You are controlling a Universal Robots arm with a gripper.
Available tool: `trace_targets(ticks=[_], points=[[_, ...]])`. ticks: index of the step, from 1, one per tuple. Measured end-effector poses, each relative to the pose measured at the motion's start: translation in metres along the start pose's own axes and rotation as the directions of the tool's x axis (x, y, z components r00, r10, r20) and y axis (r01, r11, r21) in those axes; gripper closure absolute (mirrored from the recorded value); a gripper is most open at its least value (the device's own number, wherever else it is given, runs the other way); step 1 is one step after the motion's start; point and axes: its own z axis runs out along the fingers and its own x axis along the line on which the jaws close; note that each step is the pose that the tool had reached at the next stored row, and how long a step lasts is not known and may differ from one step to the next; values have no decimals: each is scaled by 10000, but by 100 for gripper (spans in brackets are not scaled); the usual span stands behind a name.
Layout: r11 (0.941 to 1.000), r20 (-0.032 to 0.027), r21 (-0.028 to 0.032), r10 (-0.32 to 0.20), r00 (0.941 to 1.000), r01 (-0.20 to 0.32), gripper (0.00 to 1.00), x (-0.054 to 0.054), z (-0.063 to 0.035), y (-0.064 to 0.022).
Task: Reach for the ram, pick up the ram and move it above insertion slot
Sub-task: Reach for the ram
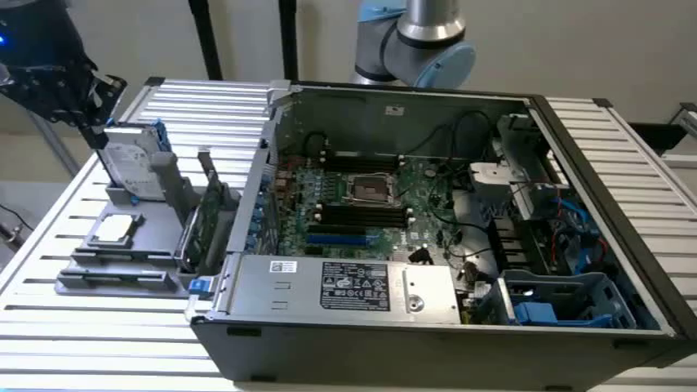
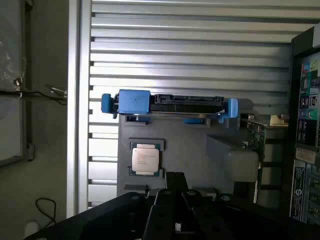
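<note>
My black gripper (image 1: 87,121) hangs at the exterior view's far left, above the silver hard drive (image 1: 133,159) with blue rails. In the wrist view its fingers (image 2: 175,182) are shut together with nothing between them. A grey holder (image 1: 153,245) beside the case carries the drive and a CPU (image 1: 117,229). On the holder's side nearest the case, a green card stands on edge. The long black insertion slots (image 1: 360,215) lie on the motherboard inside the open case.
The open computer case (image 1: 436,327) takes up the middle and right of the slatted metal table (image 1: 77,343). Its power supply (image 1: 348,286) is at the front and blue drive cages (image 1: 566,306) at the right. The arm's base (image 1: 419,41) stands behind the case.
</note>
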Motion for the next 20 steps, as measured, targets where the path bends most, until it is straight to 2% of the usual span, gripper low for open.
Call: trace_targets(ticks=[14,16,20], points=[[10000,-1,-20,0,10000,0,89,0,-1,-5],[10000,0,-20,-1,10000,1,89,1,-2,-43],[10000,0,-20,-1,10000,1,89,2,-8,-213]])
